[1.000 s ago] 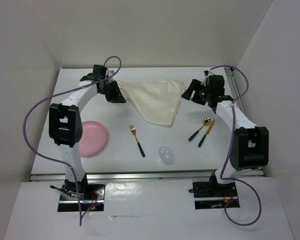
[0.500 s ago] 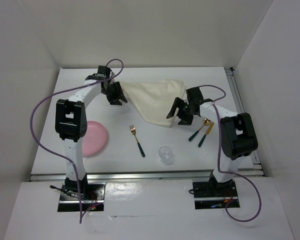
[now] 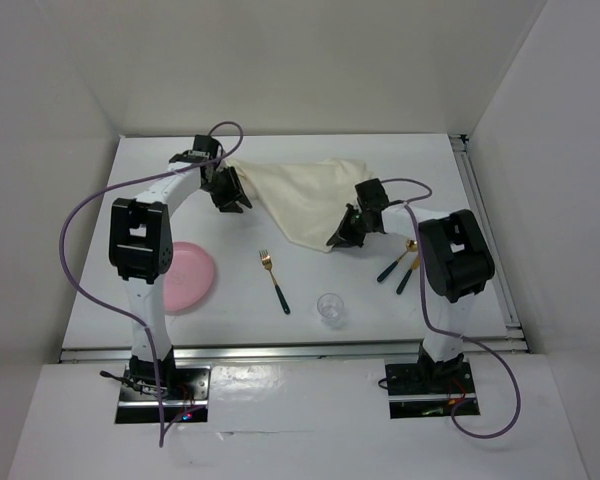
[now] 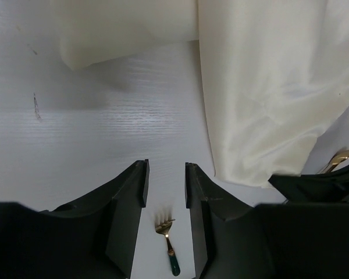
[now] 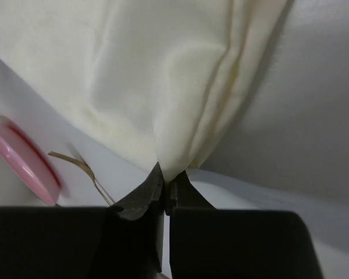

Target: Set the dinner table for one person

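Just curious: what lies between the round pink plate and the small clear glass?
A gold fork with a dark green handle, touching neither; top view shows it.

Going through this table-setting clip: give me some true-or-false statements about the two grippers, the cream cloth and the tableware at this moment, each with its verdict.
1. The right gripper is pinched shut on a corner of the cream cloth. True.
2. The left gripper grips the cream cloth. False: its jaws stand apart over the bare large white tabletop, with the cloth beside them.
3. The round pink plate lies on the cream cloth. False: it lies on the tabletop by the left arm, apart from the cloth.
4. In the top view, the clear glass stands upright to the right of the gold fork with a dark green handle. True.
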